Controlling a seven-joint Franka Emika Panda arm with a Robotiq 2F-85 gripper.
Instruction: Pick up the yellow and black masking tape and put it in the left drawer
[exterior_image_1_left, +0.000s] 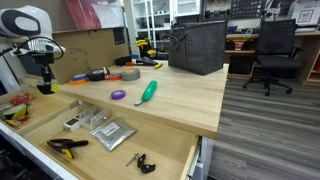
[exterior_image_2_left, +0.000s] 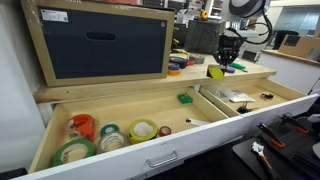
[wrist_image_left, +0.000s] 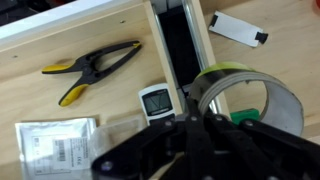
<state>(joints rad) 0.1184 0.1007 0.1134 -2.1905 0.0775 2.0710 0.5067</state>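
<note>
The Robotiq gripper has its fingers pressed in on the small yellow and black masking tape roll, holding it in the air. In the wrist view the roll hangs beside the dark gap between two open light-wood drawers, just off the wooden desk's front edge.

The tape shows yellow and black outside, grey inside. Below the tape, the clamp is black with yellow tips. Near the tape, on the pale wood table, lie an orange roll, a purple roll and a green tool; farther off, a black bag.
</note>
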